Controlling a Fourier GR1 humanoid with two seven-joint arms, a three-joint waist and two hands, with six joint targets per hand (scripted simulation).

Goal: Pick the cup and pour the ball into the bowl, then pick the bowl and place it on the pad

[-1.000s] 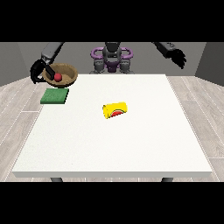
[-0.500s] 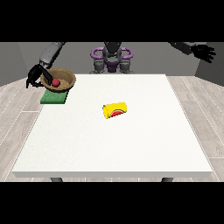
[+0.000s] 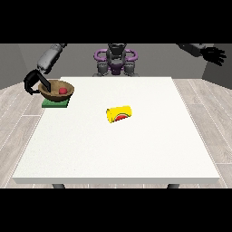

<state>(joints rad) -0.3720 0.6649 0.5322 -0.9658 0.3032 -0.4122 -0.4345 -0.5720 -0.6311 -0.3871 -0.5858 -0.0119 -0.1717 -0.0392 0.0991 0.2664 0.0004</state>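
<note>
A: From where I stand, the round brown wooden bowl [image 3: 56,89] sits over the flat green square pad [image 3: 56,103] at the far corner of the large white table [image 3: 118,149], with the small red ball [image 3: 62,91] inside it.

B: And the black hand at the view's left [image 3: 34,82]?

A: It is at the bowl's outer rim, fingers curled against it, so I read it as gripping the bowl. Whether the bowl rests fully on the pad or hangs just above it, I cannot tell.

B: The yellow cup [image 3: 119,113]?

A: On its side near the table's middle, well apart from the bowl, the red print on its side towards us. Pouring looks done.

B: So which step is this?

A: By my judgement the last 1: setting the bowl on the pad. The next move calls for settling it flat, then opening the fingers and drawing back without tipping the rim.

B: The other hand?

A: The black hand at the view's right [image 3: 215,54] is raised clear of the table, fingers spread, holding nothing.
</note>
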